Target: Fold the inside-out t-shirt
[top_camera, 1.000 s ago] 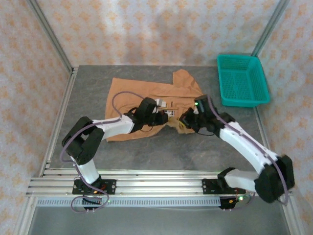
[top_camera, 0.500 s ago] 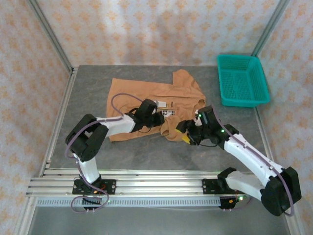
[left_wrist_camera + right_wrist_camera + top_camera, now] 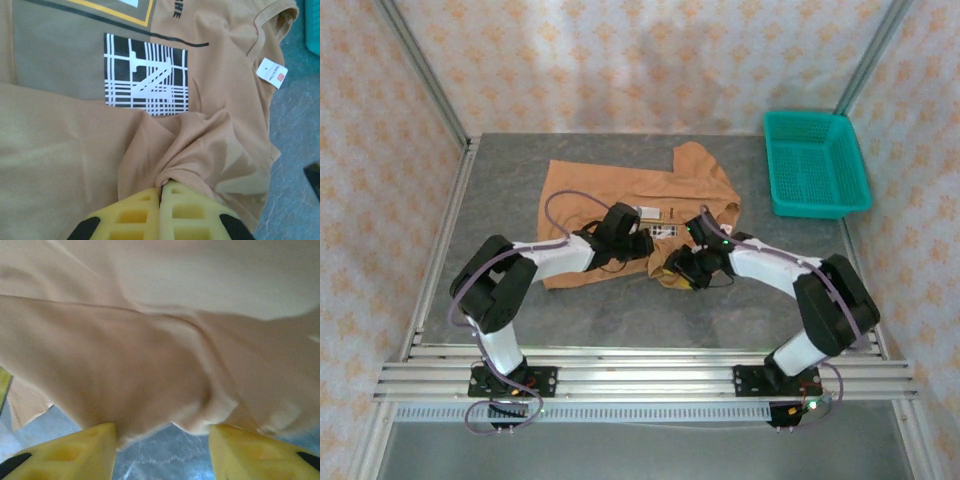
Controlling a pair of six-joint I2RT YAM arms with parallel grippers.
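Note:
The inside-out t-shirt (image 3: 605, 185) lies crumpled on the grey table (image 3: 620, 315), tan with a black-and-white grid print (image 3: 146, 80) and a small white label (image 3: 272, 72) by the collar. My left gripper (image 3: 645, 245) sits at the shirt's near middle, and in the left wrist view it (image 3: 162, 189) is shut on a raised fold of the cloth. My right gripper (image 3: 678, 270) is at the shirt's near right hem. In the right wrist view it (image 3: 162, 435) is open, its yellow fingers (image 3: 92, 450) spread with the hem (image 3: 150, 390) hanging just above the gap.
A teal plastic basket (image 3: 817, 165) stands at the back right of the table. Metal frame posts (image 3: 420, 70) and patterned walls enclose the table. Bare grey table lies between the shirt and the arm bases.
My right gripper opened, dropped toward the near edge, then swung left to the shirt's near hem, its arm folding in. The left gripper stayed shut on the cloth, almost still.

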